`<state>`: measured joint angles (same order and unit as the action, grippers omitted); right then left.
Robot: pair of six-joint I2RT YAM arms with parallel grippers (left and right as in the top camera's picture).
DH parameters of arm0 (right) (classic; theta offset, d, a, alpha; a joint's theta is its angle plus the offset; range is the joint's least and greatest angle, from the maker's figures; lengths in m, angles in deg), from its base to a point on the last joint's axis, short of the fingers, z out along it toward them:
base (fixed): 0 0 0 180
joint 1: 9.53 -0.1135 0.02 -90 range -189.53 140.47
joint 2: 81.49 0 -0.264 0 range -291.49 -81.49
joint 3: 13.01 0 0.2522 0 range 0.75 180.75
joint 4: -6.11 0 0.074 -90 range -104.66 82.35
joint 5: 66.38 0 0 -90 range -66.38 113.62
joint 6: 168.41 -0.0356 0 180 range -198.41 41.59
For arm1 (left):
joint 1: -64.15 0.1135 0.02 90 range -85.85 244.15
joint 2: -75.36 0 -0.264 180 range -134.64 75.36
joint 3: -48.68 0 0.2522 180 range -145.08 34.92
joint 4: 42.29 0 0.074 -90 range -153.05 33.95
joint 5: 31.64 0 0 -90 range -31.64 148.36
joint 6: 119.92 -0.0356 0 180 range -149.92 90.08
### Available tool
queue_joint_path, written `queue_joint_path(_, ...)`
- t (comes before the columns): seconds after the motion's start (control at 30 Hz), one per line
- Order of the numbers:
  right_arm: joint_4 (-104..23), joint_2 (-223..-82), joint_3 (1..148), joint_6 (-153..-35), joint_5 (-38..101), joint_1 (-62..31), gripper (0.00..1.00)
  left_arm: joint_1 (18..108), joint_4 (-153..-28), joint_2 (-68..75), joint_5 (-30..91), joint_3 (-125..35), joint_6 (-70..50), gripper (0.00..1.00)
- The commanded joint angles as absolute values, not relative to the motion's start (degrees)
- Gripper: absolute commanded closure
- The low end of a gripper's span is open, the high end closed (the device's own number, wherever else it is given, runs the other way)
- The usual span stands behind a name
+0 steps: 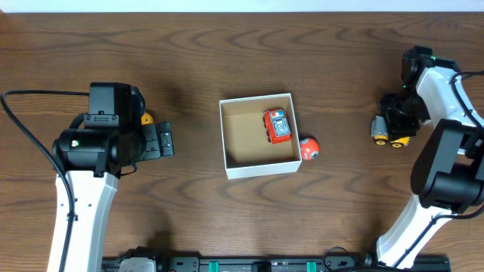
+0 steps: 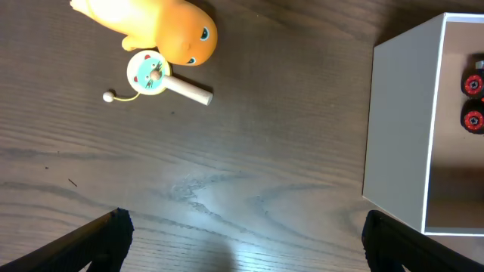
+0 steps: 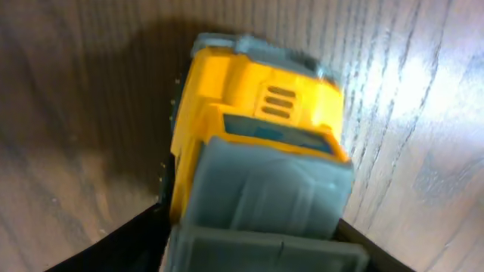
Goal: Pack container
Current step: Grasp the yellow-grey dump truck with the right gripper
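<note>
The container (image 1: 261,168) is a square white box with a brown inside, at the table's middle. A red toy car (image 1: 277,125) lies in its right half; its wheels show in the left wrist view (image 2: 473,102). An orange ball toy (image 1: 308,149) rests outside, against the box's right wall. My left gripper (image 1: 162,140) is open and empty, left of the box, whose white wall (image 2: 401,128) shows in the left wrist view. My right gripper (image 1: 393,121) is at the far right, its fingers (image 3: 257,242) closing on the sides of a yellow and grey toy truck (image 3: 257,128).
An orange figure toy (image 2: 159,30) and a small round rattle drum on a stick (image 2: 155,75) lie on the wood left of the box, beyond my left gripper's fingers (image 2: 242,242). The orange toy peeks out beside the left arm (image 1: 146,118).
</note>
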<state>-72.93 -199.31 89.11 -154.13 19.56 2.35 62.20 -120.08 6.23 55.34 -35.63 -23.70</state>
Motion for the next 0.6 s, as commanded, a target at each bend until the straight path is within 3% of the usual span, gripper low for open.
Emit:
queue_joint_path(0.0, -73.19, -199.71, 87.17, -154.61, 18.88, 2.44, 0.41, 62.13, -120.03, 6.12, 55.16, -36.78, -23.61, 0.02)
queue_joint_path(0.2, -73.02, -199.71, 84.08, -152.32, 18.86, 2.44, 0.43, 62.13, -120.05, 6.12, 55.16, -36.78, -23.61, 0.02)
queue_joint_path(0.57, -73.0, -199.69, 83.78, -140.19, 18.86, 2.39, 0.76, 62.13, -120.05, 6.12, 55.16, -36.78, -23.61, 0.02)
